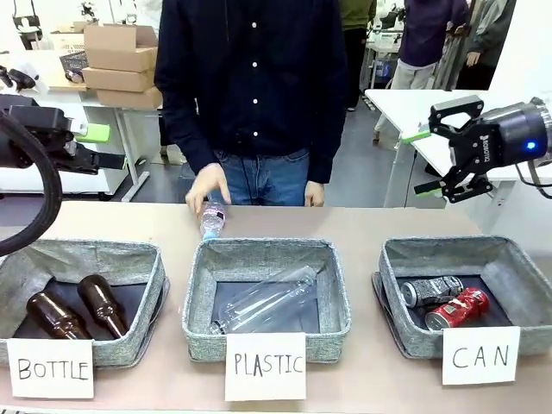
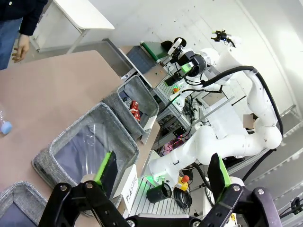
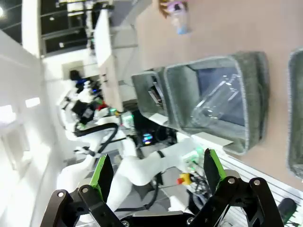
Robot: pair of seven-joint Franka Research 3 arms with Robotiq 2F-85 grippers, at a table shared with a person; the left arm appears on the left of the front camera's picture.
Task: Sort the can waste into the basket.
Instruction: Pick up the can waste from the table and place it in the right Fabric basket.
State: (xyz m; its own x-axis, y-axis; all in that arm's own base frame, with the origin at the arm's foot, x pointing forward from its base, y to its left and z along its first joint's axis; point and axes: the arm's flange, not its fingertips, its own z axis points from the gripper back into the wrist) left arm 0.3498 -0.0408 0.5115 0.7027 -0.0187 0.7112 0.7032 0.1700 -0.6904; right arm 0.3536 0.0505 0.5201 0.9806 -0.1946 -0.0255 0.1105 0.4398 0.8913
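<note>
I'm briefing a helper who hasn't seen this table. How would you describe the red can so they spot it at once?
Three grey fabric baskets stand in a row on the table; go to the one on the robot's right, with the white card reading "CAN". Two cans lie on their sides inside. The red can is the one nearer the card, beside the black can with silver-white print.

Robot: two white jointed arms (image 2: 255,118), black cabling; black two-finger grippers, right gripper (image 1: 429,161), left gripper (image 2: 163,172), green pads; blue indicator light. Person (image 1: 253,86): dark navy buttoned shirt, blue jeans.
</note>
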